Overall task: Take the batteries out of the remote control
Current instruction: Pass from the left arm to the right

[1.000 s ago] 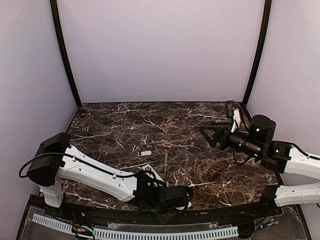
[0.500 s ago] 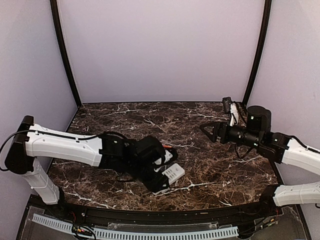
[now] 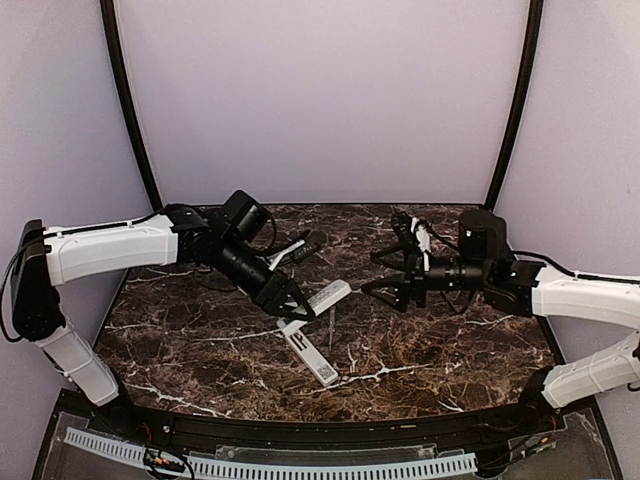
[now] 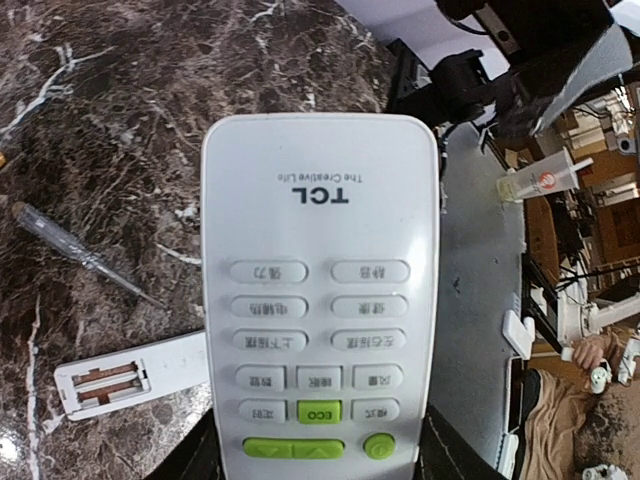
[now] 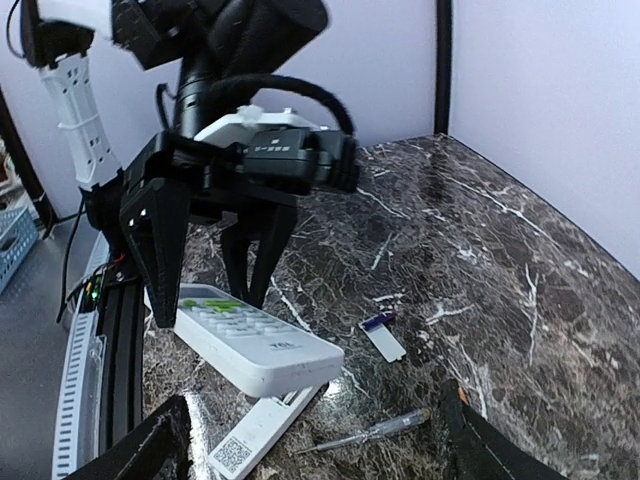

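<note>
Left claw (image 3: pixel 290 302) pinches white remote (image 4: pixel 320 290) aloft, right claw (image 3: pixel 367 274) spread nearby; next, probably open its battery cover

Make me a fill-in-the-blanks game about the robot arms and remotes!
The left gripper grips a white remote printed with the letters ___.
The right gripper has its jaws ___ and holds nothing.
The second remote lies on the table with its buttons facing ___.
Missing words: TCL; open; down.
</note>
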